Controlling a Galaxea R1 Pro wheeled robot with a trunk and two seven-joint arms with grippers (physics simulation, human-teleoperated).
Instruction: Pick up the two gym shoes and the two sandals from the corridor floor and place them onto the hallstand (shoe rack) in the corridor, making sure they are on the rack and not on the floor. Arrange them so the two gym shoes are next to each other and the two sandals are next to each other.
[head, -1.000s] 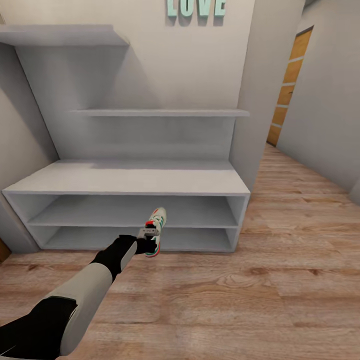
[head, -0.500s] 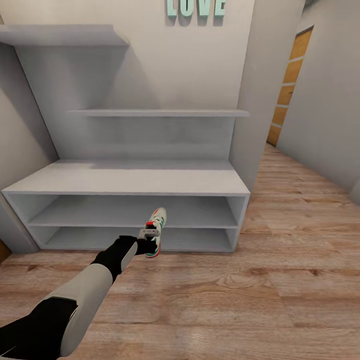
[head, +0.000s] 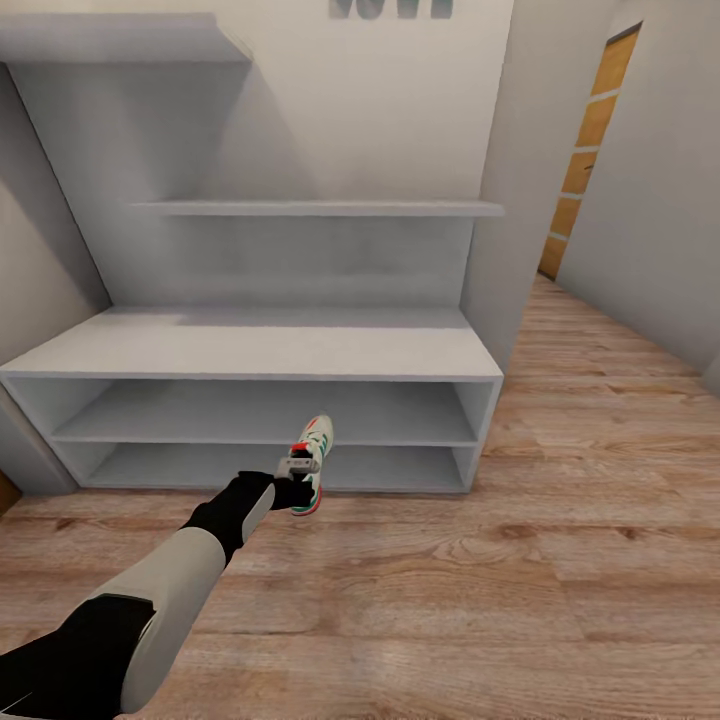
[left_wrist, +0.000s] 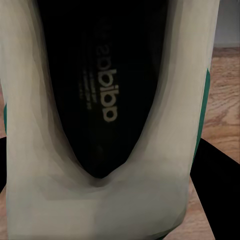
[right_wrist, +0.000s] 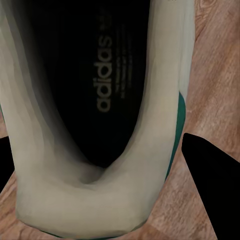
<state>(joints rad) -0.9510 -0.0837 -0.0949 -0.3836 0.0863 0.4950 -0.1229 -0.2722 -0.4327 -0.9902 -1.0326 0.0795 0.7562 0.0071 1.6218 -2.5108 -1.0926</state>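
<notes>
Head view: one gym shoe (head: 312, 462), gripper-held.

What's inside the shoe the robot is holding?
Inside the gym shoe is a dark insole with pale "adidas" lettering. Deeper toward the toe it's too dark to see. The left gripper holds it by the heel.

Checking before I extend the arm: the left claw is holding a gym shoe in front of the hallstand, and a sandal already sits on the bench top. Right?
Not quite. The left claw does hold a gym shoe in front of the hallstand, but the head view shows its bench top bare, with no sandal on it.
</notes>
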